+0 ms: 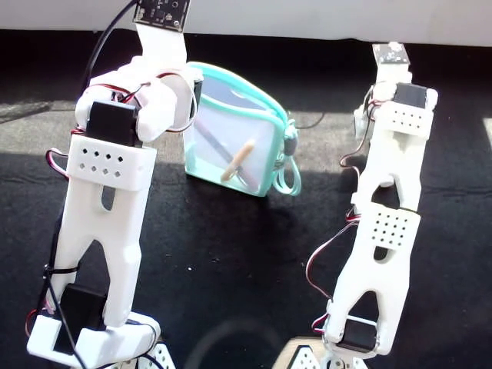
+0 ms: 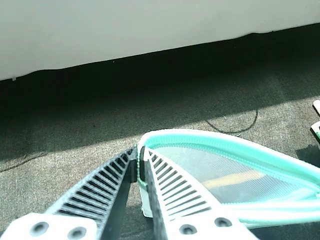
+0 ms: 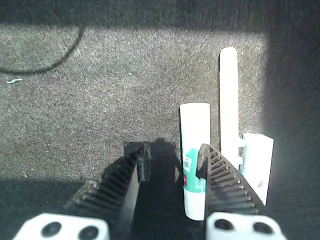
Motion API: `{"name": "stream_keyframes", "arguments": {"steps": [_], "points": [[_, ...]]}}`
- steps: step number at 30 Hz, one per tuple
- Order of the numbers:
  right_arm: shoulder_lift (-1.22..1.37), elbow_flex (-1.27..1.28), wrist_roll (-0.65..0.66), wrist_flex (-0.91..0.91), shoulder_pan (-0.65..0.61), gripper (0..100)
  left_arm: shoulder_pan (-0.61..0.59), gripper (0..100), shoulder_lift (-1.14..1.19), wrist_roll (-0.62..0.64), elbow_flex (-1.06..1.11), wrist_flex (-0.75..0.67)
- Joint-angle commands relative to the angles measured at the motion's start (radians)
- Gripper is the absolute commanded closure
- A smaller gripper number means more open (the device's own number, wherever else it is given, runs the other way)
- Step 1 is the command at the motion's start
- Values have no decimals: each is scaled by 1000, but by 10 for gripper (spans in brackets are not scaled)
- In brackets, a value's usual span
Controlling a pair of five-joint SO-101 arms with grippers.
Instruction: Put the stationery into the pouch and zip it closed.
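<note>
The dark surface (image 1: 231,254) carries everything. The pouch (image 1: 234,138), pale green with a clear side, stands on it toward the far edge, with a wooden stick (image 1: 238,159) and a dark pen (image 1: 211,146) inside. The left end effector (image 2: 137,152) is closed on one end of the pouch at its zip rim. The right end effector (image 3: 173,159) is partly open and holds nothing; it hangs low over the surface. A white tube (image 3: 194,130) lies just beside one of its fingers, then a white pen (image 3: 228,90) and a white block (image 3: 260,155).

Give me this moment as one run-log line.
left pincer: shut on pouch rim | right pincer: open, by white tube | pen, white block: on table | pouch: open
</note>
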Motion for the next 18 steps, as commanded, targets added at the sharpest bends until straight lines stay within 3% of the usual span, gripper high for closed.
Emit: {"name": "stream_keyframes", "arguments": {"steps": [1, 7, 18], "points": [[-15, -58, 8, -2, -1, 838, 24, 987, 8, -8, 2, 0], [18, -41, 3, -22, 1, 782, 22, 987, 1, -8, 2, 3], [130, -44, 8, -68, 24, 783, -12, 987, -1, -8, 1, -3]]}}
